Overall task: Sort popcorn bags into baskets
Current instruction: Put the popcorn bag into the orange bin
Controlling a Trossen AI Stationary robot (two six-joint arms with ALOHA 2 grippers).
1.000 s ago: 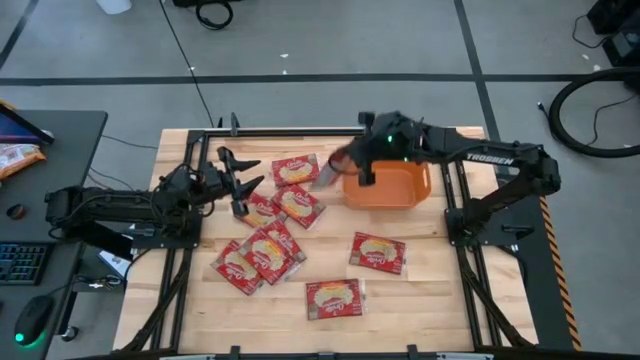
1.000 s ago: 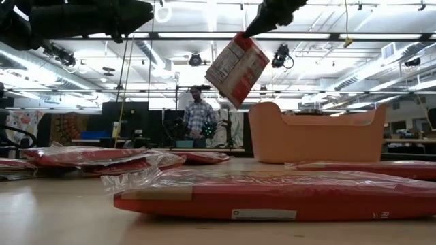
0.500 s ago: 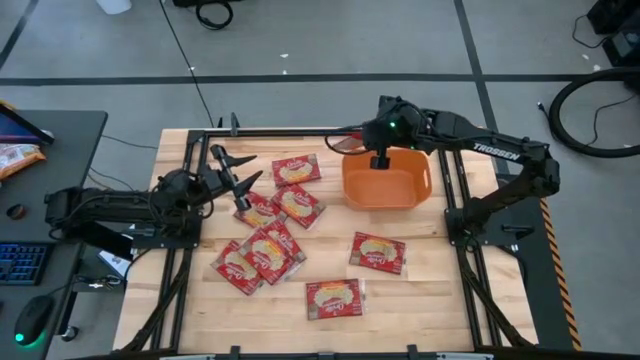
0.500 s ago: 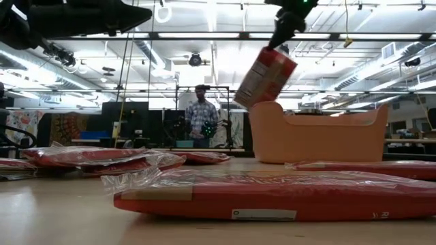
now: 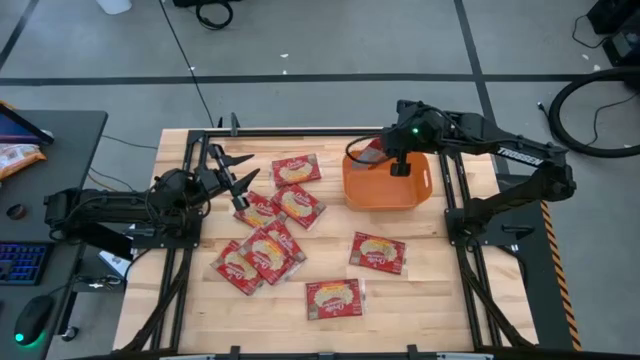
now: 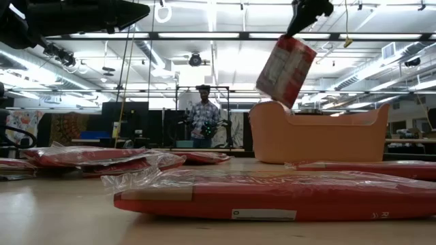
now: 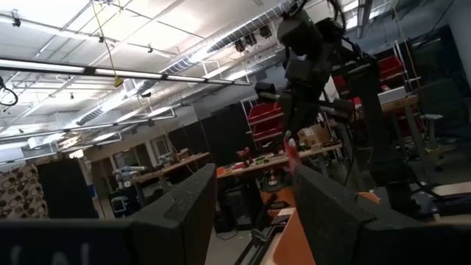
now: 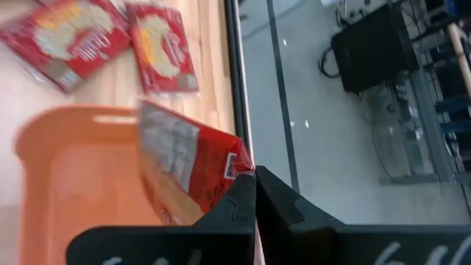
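The pale wooden plank bench stands on a grey concrete floor crossed by dark lines. A dark desk sits beside it. Long ceiling lights glow above, and a person stands far behind among workbenches.

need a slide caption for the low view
Right pincer dangles a popcorn bag over the orange basket, more bags lying on the table.

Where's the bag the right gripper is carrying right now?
In the high view the bag hangs from the shut right gripper over the orange tub's left end; the low view shows it dangling above the rim, not yet inside.
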